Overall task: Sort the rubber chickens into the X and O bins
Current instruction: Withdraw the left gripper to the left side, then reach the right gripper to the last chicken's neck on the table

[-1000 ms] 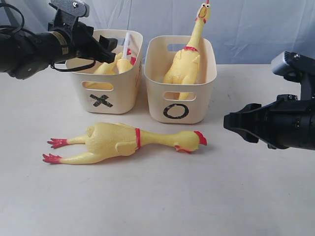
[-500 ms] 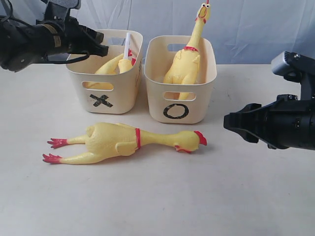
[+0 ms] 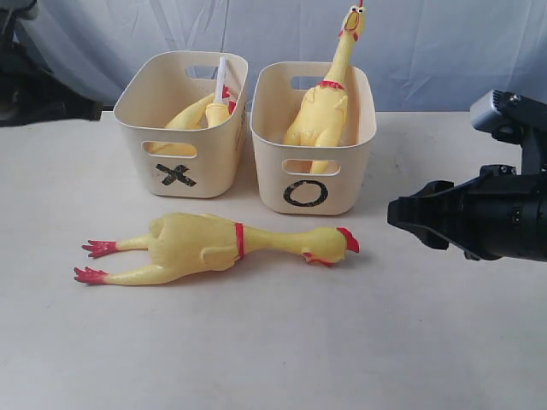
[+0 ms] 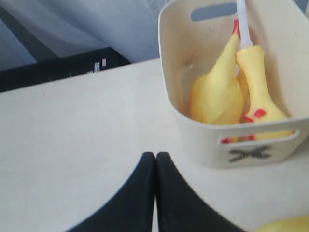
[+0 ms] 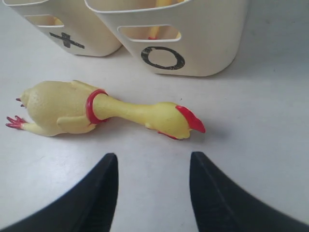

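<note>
1. Cream bins are set side by side at the far middle of the table [image 3: 427, 342]: X bin [image 3: 162, 141] left, O bin [image 3: 346, 171] right, walls nearly touching.
2. X bin: a chicken body [image 3: 190, 118] is lodged inside. A neck piece [image 3: 218, 111] with a white tube [image 3: 221, 77] is leaned at the right wall, the tube projecting past the rim.
3. O bin: a tall chicken [image 3: 318, 115] is stood inside, with neck and head raised well above the rim.
4. Flat chicken [image 3: 209, 246] is laid on the table just near of both bins, red feet to the left and head to the right, in front of the O mark.
5. Left gripper [image 4: 155, 155]: fingers are pressed together and nothing is held. It is hung over bare table left of the X bin.
6. Right gripper [image 5: 152, 157]: fingers are spread and nothing is held. It is held well above the table at the right, pointed at the flat chicken's head and apart from it.
</note>
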Controlling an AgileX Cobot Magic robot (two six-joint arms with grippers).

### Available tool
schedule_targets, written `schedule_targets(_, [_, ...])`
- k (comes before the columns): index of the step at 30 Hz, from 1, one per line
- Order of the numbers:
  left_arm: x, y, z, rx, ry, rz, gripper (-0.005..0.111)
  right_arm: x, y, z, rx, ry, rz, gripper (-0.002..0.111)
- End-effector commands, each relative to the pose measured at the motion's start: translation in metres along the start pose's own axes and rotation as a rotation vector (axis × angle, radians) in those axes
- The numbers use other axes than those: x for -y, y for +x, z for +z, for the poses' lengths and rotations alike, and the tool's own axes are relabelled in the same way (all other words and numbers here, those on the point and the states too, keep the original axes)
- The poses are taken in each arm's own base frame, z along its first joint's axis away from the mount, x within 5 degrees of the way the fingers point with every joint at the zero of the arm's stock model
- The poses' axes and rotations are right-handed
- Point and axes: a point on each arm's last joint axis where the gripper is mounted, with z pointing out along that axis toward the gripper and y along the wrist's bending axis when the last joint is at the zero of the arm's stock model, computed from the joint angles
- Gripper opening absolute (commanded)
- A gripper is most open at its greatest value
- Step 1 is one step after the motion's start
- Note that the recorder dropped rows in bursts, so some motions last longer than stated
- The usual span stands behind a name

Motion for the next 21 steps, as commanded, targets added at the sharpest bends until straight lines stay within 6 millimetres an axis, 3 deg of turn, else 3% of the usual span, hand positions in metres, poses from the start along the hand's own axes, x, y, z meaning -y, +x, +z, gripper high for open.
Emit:
schedule_targets(1, [0.002, 0.041, -0.023, -0.034, 0.023, -0.022, 0.0, -0.002, 0.003, 0.0, -0.026, -0.022, 0.002, 0.045])
schedule_targets(8, [0.003, 0.059, -0.062, 0.058, 0.08, -0.216, 0.0, -0.014, 0.009, 0.0, -0.085, -0.111, -0.035, 0.045])
schedule_targets(15, [-0.007, 0.058, -0.122, 0.214, 0.057, -0.206, 0.0, -0.048, 0.008, -0.001, -0.057, -0.249, -0.312, 0.045])
schedule_targets(21, [-0.017, 0.071, -0.17, 0.272, 0.001, -0.177, 0.0, -0.065, -0.008, -0.001, 0.002, -0.261, -0.385, 0.045])
